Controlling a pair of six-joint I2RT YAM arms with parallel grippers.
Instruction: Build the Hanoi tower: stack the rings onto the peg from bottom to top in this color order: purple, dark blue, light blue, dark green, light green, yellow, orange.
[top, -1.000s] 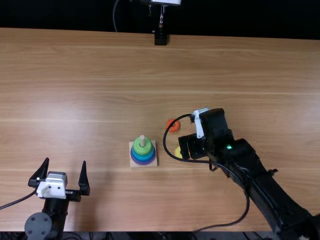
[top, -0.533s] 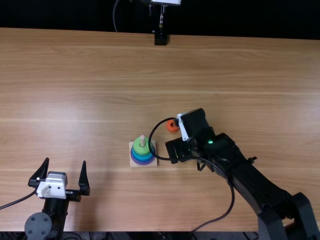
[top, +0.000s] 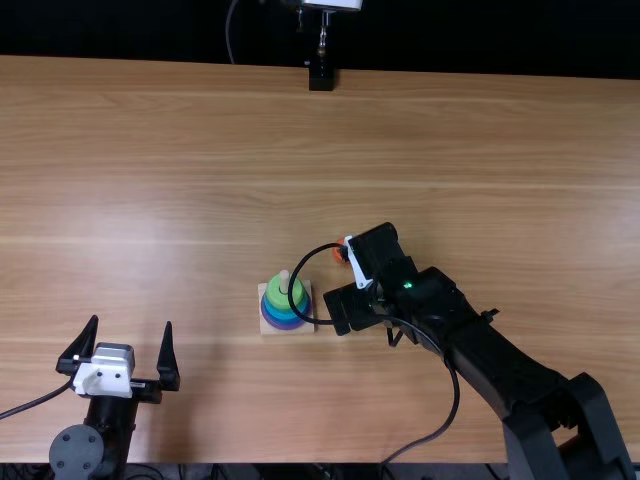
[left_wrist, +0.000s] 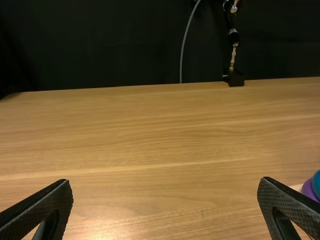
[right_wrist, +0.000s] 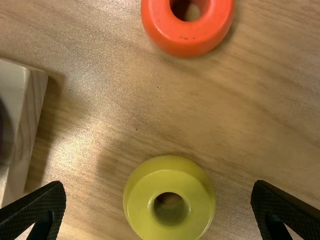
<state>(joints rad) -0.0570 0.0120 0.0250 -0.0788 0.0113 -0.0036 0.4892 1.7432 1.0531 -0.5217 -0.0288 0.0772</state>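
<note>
The peg base (top: 304, 326) holds purple, blue and green rings, a light green ring (top: 279, 292) uppermost around the peg (top: 284, 276). My right gripper (top: 345, 290) hangs just right of the base in the top view. In the right wrist view, the yellow ring (right_wrist: 170, 197) lies flat between the spread fingers of my right gripper (right_wrist: 158, 205), untouched; the orange ring (right_wrist: 187, 27) lies beyond it. The orange ring (top: 339, 251) is partly hidden in the top view. My left gripper (top: 130, 345) stands open at the near left; the left wrist view has my left gripper (left_wrist: 165, 200) empty.
A black cable (top: 456, 400) loops from the right arm past the stacked rings. The wooden base's edge (right_wrist: 27, 125) lies beside the yellow ring in the right wrist view. A black stand (top: 321, 76) is at the table's far edge.
My right gripper has moved left toward the stack, now covering the yellow ring and part of the orange one in the top view. The left arm has kept still.
</note>
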